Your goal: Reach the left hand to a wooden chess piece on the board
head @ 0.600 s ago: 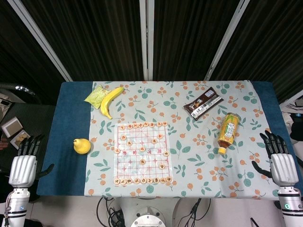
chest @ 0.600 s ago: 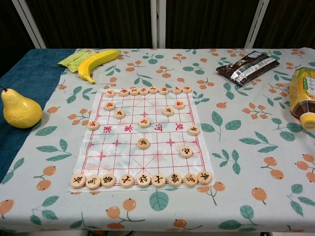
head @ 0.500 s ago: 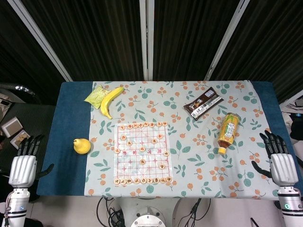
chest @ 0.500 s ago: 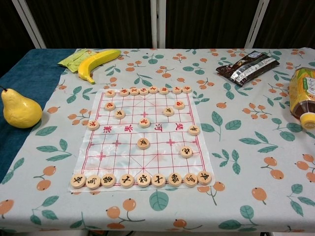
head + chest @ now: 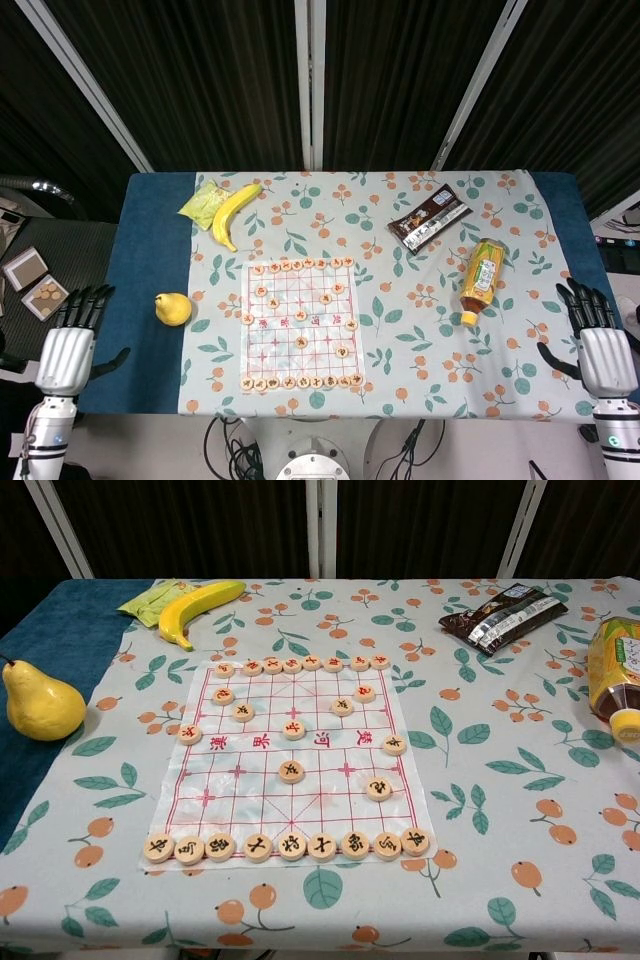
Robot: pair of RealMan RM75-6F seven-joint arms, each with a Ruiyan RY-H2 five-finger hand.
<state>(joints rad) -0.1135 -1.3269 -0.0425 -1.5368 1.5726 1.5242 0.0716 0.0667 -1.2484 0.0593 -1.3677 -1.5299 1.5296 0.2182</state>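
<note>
We count one board (image 5: 290, 765), one banana (image 5: 200, 605), one pear (image 5: 40, 702), one green packet (image 5: 203, 205), one dark snack pack (image 5: 502, 613) and one bottle (image 5: 481, 280) lying on its side on the surface (image 5: 150, 230). On the board we make out twenty-six wooden chess pieces (image 5: 291, 771): eight in the far row, nine in the near row, and nine scattered between.

The head view alone shows us both arms. The left robot hand (image 5: 68, 350) hangs off the surface's near left corner, fingers spread and holding nothing, well apart from the board. The right robot hand (image 5: 603, 350) sits at the near right edge, likewise spread and holding nothing. The same view takes in two small trays (image 5: 32, 283) on the floor to the left. The chest view shows neither robot hand, but it gives us the pieces up close, which the head view renders only as small dots.

The pieces are flat round discs of pale wood, each marked on top with a character, some in red and some in black. They lie on a thin white sheet ruled with a red grid, spread on the floral cloth (image 5: 480, 780) in the middle of the surface, with the pear to its left and the banana beyond its far left corner.
</note>
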